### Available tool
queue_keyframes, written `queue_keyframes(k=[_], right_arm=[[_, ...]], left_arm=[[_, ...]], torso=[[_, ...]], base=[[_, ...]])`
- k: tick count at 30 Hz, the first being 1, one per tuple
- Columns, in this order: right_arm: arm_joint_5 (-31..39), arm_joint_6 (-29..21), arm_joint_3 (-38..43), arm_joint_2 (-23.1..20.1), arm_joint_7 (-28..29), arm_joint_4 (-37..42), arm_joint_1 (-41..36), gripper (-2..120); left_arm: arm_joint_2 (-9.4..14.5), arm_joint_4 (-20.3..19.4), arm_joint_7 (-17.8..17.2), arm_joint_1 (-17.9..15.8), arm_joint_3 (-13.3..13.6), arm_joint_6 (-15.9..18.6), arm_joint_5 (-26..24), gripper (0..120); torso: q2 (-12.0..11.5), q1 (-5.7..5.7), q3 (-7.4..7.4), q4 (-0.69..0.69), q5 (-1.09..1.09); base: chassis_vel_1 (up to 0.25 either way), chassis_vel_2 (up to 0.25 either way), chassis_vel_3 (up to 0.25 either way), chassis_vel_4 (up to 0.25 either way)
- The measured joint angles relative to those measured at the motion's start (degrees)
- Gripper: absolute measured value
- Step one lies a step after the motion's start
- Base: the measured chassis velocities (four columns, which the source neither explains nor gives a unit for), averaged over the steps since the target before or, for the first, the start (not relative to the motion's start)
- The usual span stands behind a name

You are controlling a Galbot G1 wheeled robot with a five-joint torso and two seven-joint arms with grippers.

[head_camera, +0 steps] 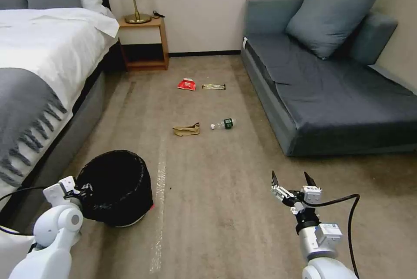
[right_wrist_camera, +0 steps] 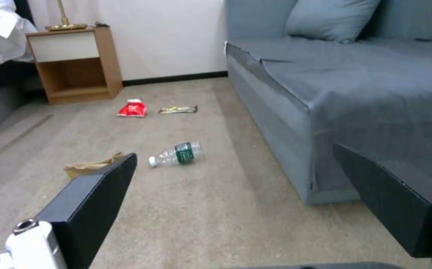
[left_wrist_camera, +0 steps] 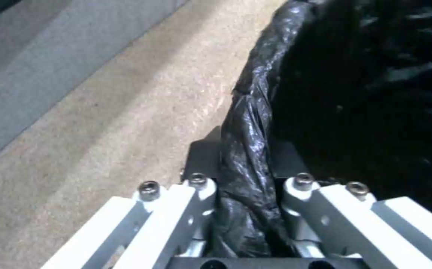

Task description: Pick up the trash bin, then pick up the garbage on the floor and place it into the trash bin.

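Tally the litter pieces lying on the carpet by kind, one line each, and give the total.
Snack packet, red and white: 1
Bar wrapper, gold and dark: 1
Crumpled brown paper bag: 1
Clear bottle with green label: 1
Total: 4, none yet in the trash bin.

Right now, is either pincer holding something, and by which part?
The left pincer is shut on the trash bin, gripping its bag-covered rim. The right pincer is open above the carpet and holds nothing.
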Motion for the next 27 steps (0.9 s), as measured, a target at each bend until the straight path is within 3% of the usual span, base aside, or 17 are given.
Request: queue_keyframes(k=[6, 9, 10, 16, 20, 21, 24, 25, 27], right_arm=[[0.3, -0.3, 0.0, -0.1, 0.0, 0.1, -0.3, 100], [1.9, -1.3, -0.1, -0.4, 0.0, 0.9, -0.6, 100], [2.8, -1.6, -0.1, -0.7, 0.0, 1.1, -0.4, 100], [3.6, -1.6, -0.2, -0.5, 0.0, 1.2, -0.3, 100], [3.8, -1.1, -0.9, -0.2, -1.0, 1.5, -0.7, 100], [3.8, -1.1, -0.9, -0.2, -1.0, 1.5, -0.7, 100], [3.9, -1.0, -1.2, -0.2, -1.9, 1.7, -0.6, 100], [3.7, -1.0, -1.4, -0.2, -2.3, 1.7, -0.5, 100], [3.5, -1.0, -1.5, -0.1, -2.4, 1.7, -0.3, 100]], left_arm=[[-0.5, -1.2, 0.1, 0.7, -0.2, -1.2, 0.2, 7], [-0.7, -4.1, 0.0, 1.9, -0.6, -3.0, 2.1, 7], [-0.8, -5.8, -0.1, 2.4, -1.1, -3.9, 3.3, 7], [-1.4, -9.6, -0.4, 4.1, -1.9, -6.2, 7.4, 7], [-2.4, -14.0, -0.2, 6.6, -2.3, -8.8, 13.2, 7], [-2.4, -14.0, -0.2, 6.6, -2.3, -8.8, 13.2, 7], [-2.9, -14.5, 0.2, 7.9, -2.3, -11.5, 19.4, 7], [-3.0, -14.1, 0.5, 8.6, -2.5, -13.3, 23.6, 7], [-3.0, -13.9, 0.7, 9.1, -2.5, -14.1, 25.6, 7]], torso=[[0.0, 0.00, 0.00, -0.01, -0.07], [0.0, 0.00, 0.01, -0.05, -0.10], [0.0, 0.00, 0.01, -0.04, -0.03], [0.0, 0.00, 0.01, -0.01, -0.05], [0.0, 0.00, 0.01, -0.02, -0.03], [0.0, 0.00, 0.01, -0.02, -0.03], [0.0, 0.00, 0.01, -0.02, -0.04], [0.0, 0.00, 0.01, -0.02, -0.03], [0.0, 0.00, 0.01, -0.02, -0.04]], base=[[0.000, 0.000, 0.000, 0.000], [0.000, 0.000, 0.000, 0.000], [0.000, 0.000, 0.000, 0.000], [0.000, 0.000, 0.000, 0.000], [0.000, 0.000, 0.000, 0.000], [0.000, 0.000, 0.000, 0.000], [0.000, 0.000, 0.000, 0.000], [0.000, 0.000, 0.000, 0.000], [0.000, 0.000, 0.000, 0.000]])
